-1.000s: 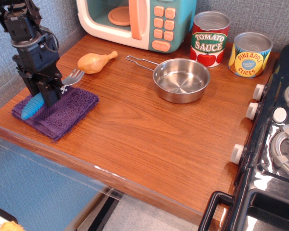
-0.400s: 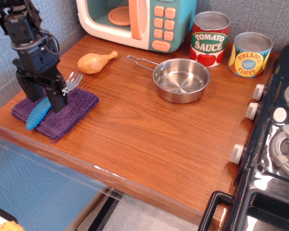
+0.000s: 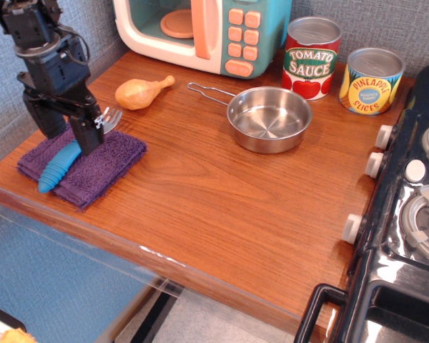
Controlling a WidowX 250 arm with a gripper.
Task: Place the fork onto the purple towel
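The fork lies on the purple towel (image 3: 116, 153) at the table's front left. Its blue handle (image 3: 60, 166) rests across the cloth and points to the front left. Its silver tines (image 3: 111, 116) stick out past the towel's back edge over the wood. My gripper (image 3: 73, 134) hangs just above the fork's middle. Its jaws stand open, one on each side of the fork, and hold nothing. The gripper hides the fork's neck.
A toy chicken drumstick (image 3: 143, 91) lies just behind the towel. A steel pan (image 3: 269, 118) with a wire handle sits mid-table. A toy microwave (image 3: 207, 28), a tomato sauce can (image 3: 311, 57) and a pineapple can (image 3: 372, 80) stand at the back. A stove (image 3: 415, 207) borders the right side.
The gripper opened, let go of the fork and rose a little. The fork's handle now rests on the towel.
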